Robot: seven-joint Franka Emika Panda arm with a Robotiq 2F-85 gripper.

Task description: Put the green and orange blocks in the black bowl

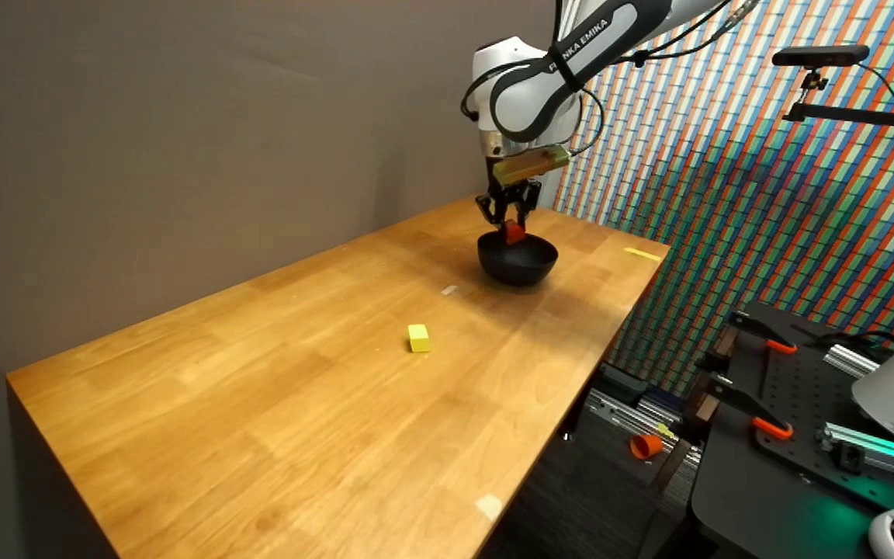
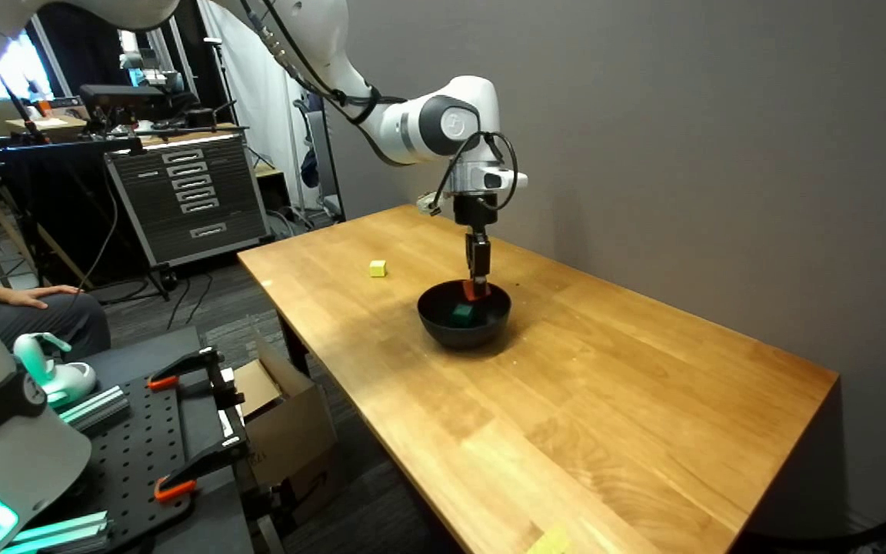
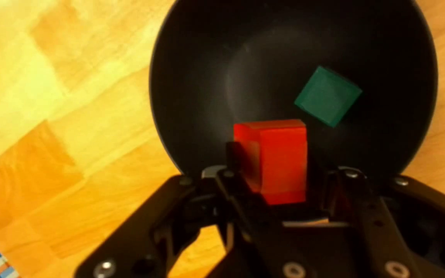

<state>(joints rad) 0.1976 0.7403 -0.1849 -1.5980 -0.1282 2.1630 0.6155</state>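
The black bowl point(image 1: 518, 268) stands on the wooden table; it also shows in an exterior view point(image 2: 461, 338) and the wrist view point(image 3: 191, 88). The green block point(image 3: 328, 96) lies inside it on the bottom; it also shows in an exterior view point(image 2: 462, 313) and is hidden behind the bowl wall in an exterior view. My gripper point(image 1: 512, 226) points down over the bowl. It is opening around the orange block point(image 3: 283, 162), still between the fingertips, tilted, at about rim height. The orange block shows in both exterior views point(image 1: 515, 232) point(image 2: 476, 291).
A tiny yellow cube point(image 1: 418, 338) sits on the table point(image 1: 261, 419) away from the bowl; it also shows in an exterior view point(image 2: 378, 268). A grey wall point(image 1: 183, 155) runs along one long table edge. A black side table point(image 1: 765, 497) with clamps stands beside the opposite edge.
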